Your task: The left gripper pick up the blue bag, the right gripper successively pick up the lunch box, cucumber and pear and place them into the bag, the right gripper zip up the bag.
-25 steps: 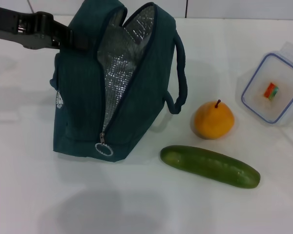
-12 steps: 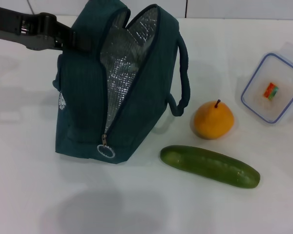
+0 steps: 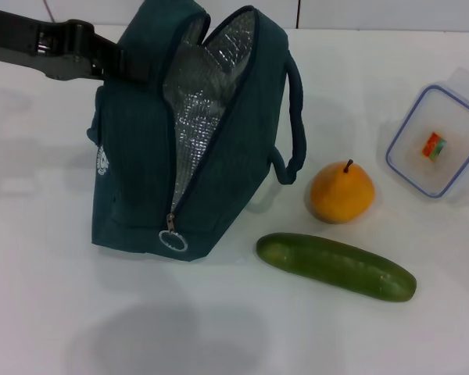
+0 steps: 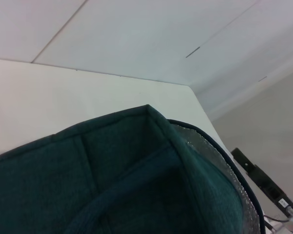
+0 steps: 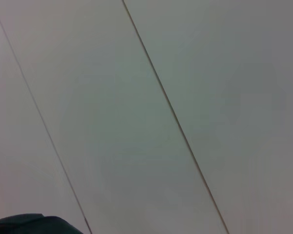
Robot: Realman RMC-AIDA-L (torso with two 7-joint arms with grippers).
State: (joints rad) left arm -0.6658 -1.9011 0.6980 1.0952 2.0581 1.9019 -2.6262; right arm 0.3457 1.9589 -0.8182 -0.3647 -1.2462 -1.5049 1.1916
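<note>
At the far left of the white table (image 3: 55, 312), you see the left gripper (image 3: 113, 62) reaching in from the left edge and meeting the upper left side of the blue bag (image 3: 141, 156); its fingertips are pinching the fabric, but they are hidden against it, so you cannot tell how far apart they stand. Outward from that contact, the bag stands upright with its base on the table, its mouth unzipped so that the silver foil lining (image 3: 199, 109) shows as a long wedge from the top down to the ring zipper pull (image 3: 172, 241) near the bottom front. One loop handle (image 3: 295, 117) hangs on the bag's right side, and a small white logo (image 3: 102, 160) sits on its left face. In the left wrist view you look closely down on the bag's teal top edge (image 4: 136, 161), with a sliver of lining beside it. To the right of the bag, near the handle but apart from it, the pear (image 3: 341, 192) sits stem up. Just in front of the pear lies the cucumber (image 3: 336, 266), flat and angled, its left end close to the bag's front corner. Farther right, well apart from the bag, the lunch box (image 3: 438, 144) rests with its lid on. The right gripper is out of sight in the head view, but shows at the lower right of the left wrist view.
</note>
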